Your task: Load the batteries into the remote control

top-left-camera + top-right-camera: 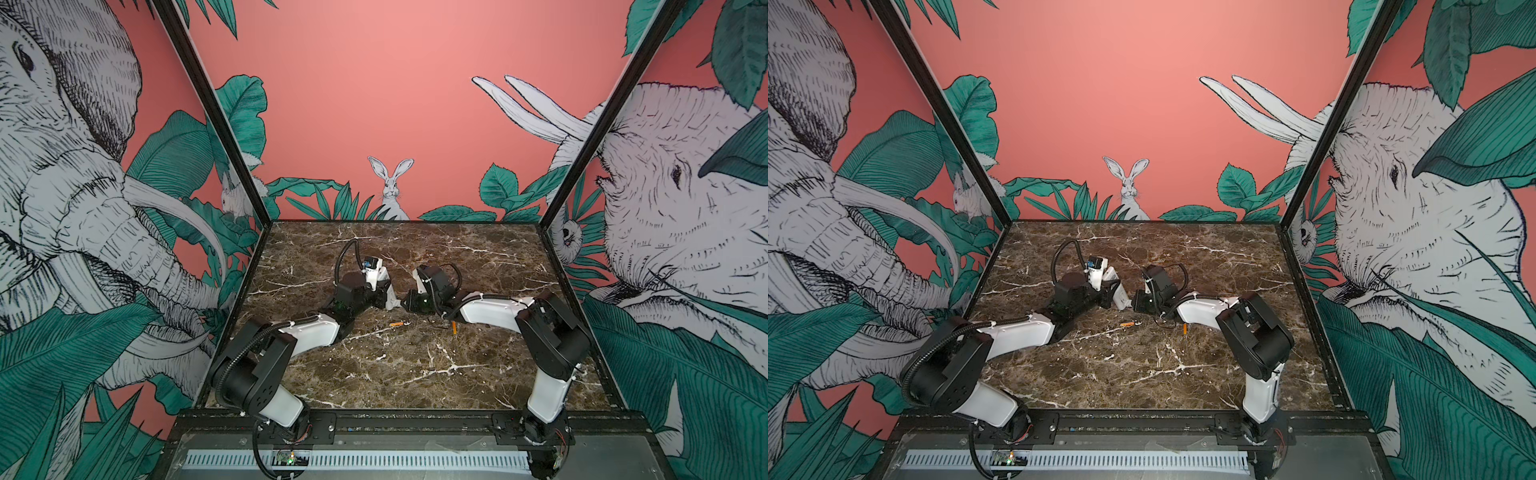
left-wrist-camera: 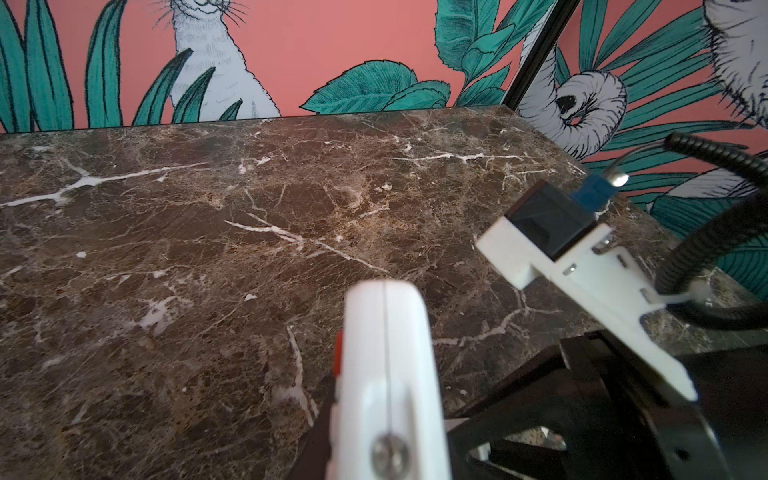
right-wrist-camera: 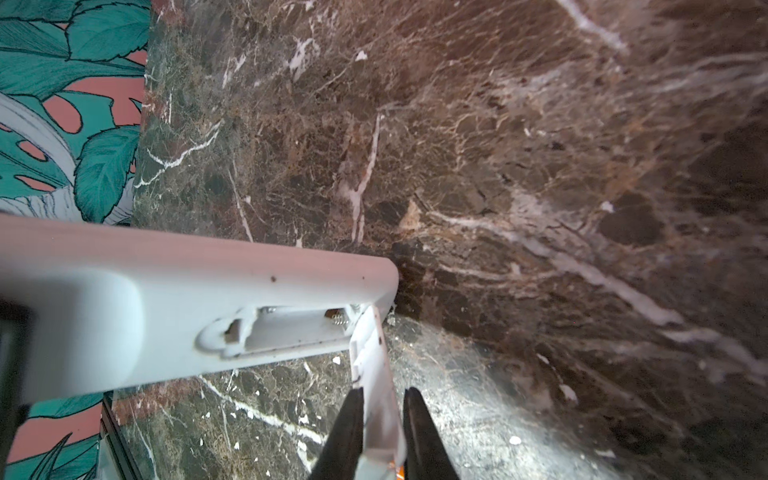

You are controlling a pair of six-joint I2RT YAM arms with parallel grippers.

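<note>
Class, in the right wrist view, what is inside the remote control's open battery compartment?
Metal springs and bare white plastic show in the compartment; both batteries lie outside. The deeper side hides behind the remote control's rim.

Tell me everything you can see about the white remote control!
The slim white plastic remote control is a long bar with rounded edges, held tilted over the brown marble table by the left tool. Its plain back shows an open, empty battery compartment with small metal springs. The thin white battery cover hangs from its end, pinched by the right tool. A red button peeks out on its front.
</note>
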